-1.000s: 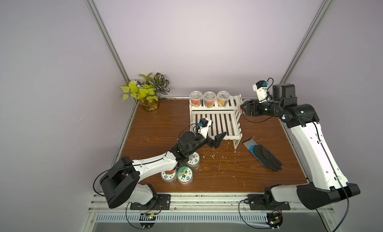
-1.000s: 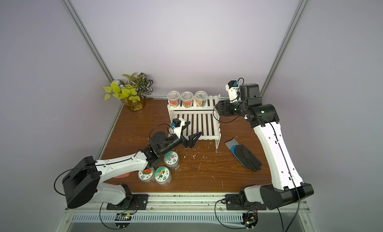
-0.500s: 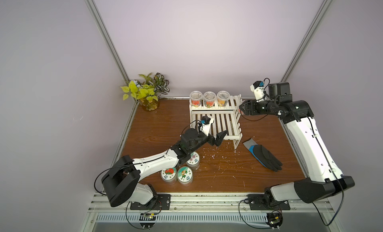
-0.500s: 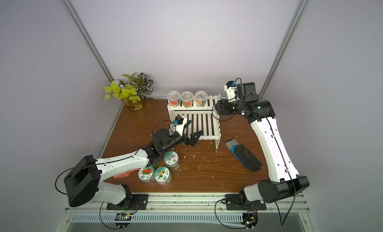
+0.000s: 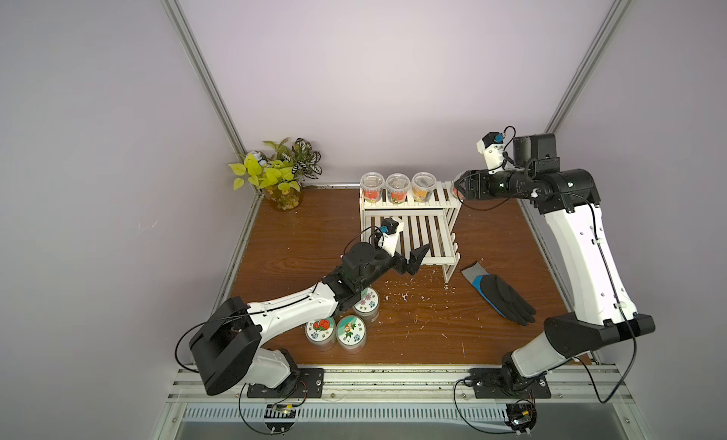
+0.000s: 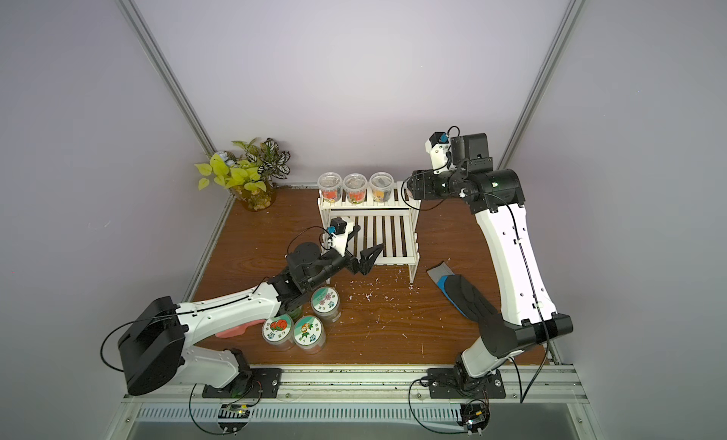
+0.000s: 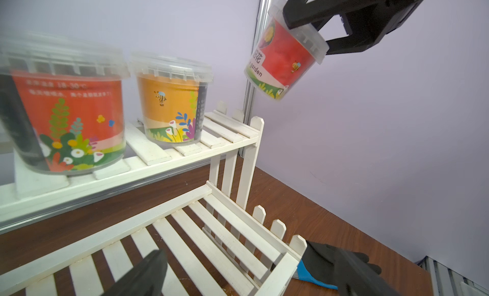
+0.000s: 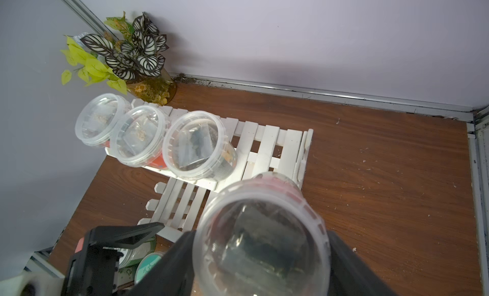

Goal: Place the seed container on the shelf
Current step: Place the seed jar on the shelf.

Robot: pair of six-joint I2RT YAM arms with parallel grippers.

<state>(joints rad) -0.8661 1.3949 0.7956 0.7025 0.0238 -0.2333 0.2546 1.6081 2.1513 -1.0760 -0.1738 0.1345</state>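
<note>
seed container [image 7: 285, 59]: clear tub with a red label and a clear lid, off the shelf, up in the air just past the right end of the upper tier; tilted, base leaning toward the shelf; touching no slat in the left wrist view.
right pincer [image 7: 308, 34]: clamped on the seed container, one black finger on each side of the rim just under the lid; reaching in from the right at upper-tier height in both top views.
shelf [image 5: 430, 237]: white, slatted, two stepped tiers, standing toward the back of the bench; lower tier bare, upper tier free only at its right end.
upper-tier tubs [image 5: 397, 187]: three clear-lidded tubs, upright, side by side, filling the left and middle of the tier; orange-labelled one nearest the free end.
left pincer [image 6: 364, 243]: spread wide, holding nothing, hovering over the middle of the lower tier's front edge.
printed-lid jars [image 5: 351, 332]: three round jars close together on the bench near its front edge, one partly under the left arm.
glove [image 5: 499, 296]: black with a blue band and grey cuff, flat on the bench, to the right of the shelf's front leg and apart from it.
plant [image 5: 275, 170]: green and striped leaves in a glass pot, back left corner of the bench.
bench [image 5: 299, 237]: brown wood grain, white crumbs scattered in front of the shelf.
</note>
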